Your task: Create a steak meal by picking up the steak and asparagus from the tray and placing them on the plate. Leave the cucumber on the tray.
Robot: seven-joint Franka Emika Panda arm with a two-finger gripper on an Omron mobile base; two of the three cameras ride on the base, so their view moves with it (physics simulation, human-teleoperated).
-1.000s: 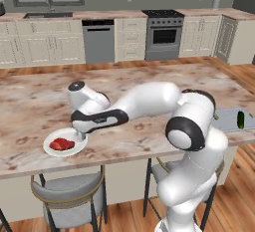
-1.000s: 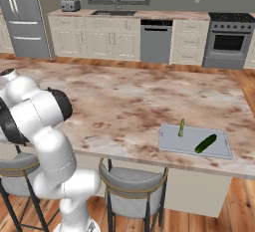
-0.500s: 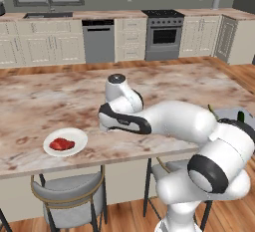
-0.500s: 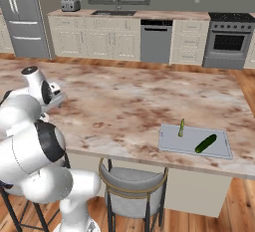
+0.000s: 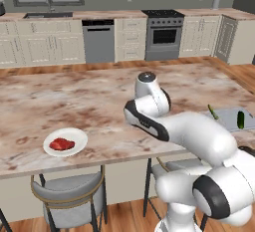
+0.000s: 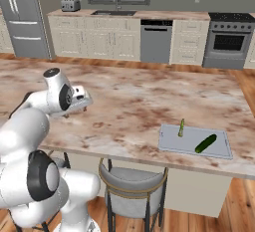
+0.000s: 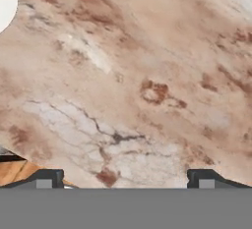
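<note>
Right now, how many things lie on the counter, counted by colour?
Red: 1, the steak
Green: 2, the asparagus and the cucumber
White: 1, the plate
Grey-blue: 1, the tray
Total: 5

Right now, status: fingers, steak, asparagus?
Gripper open, empty, over bare counter. Steak on plate. Asparagus and cucumber on tray. Nothing in the way.
</note>
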